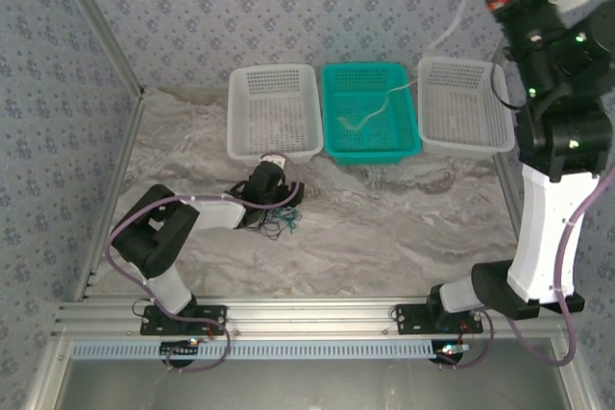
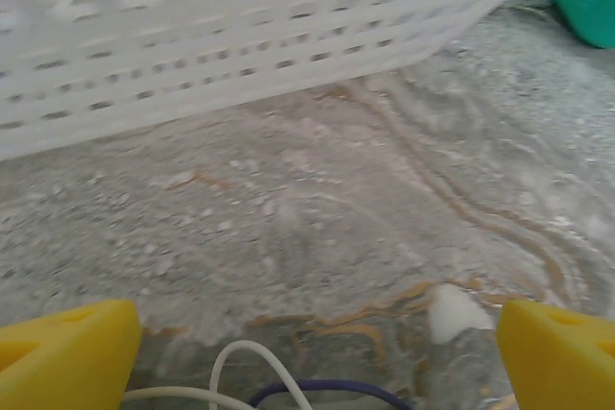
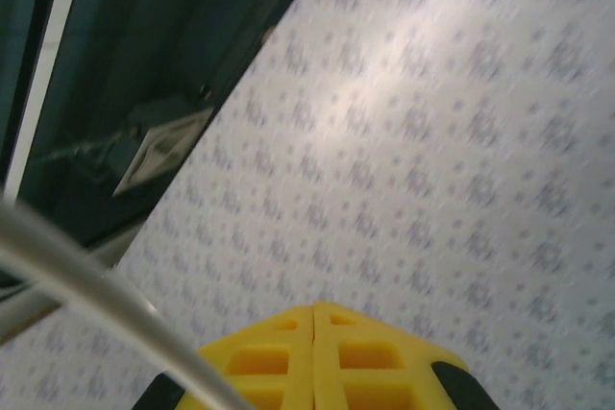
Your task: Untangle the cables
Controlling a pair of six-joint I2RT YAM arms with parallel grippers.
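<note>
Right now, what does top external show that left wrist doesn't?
Top external: far-right white perforated plastic basket, thin white cable trailing into the teal plastic basket, dark tangle of thin cables. Left wrist: left end effector open, white wire loop and dark purple strand between its yellow fingers. Both: other white perforated basket, teal plastic basket, marbled tabletop.

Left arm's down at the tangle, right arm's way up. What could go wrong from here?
1. The open left gripper sits close to the left white basket; pushing forward could shove it.
2. A white cable runs from the teal basket up toward the raised right gripper, which is shut; lifting further may drag the cable out or tug the basket.
</note>
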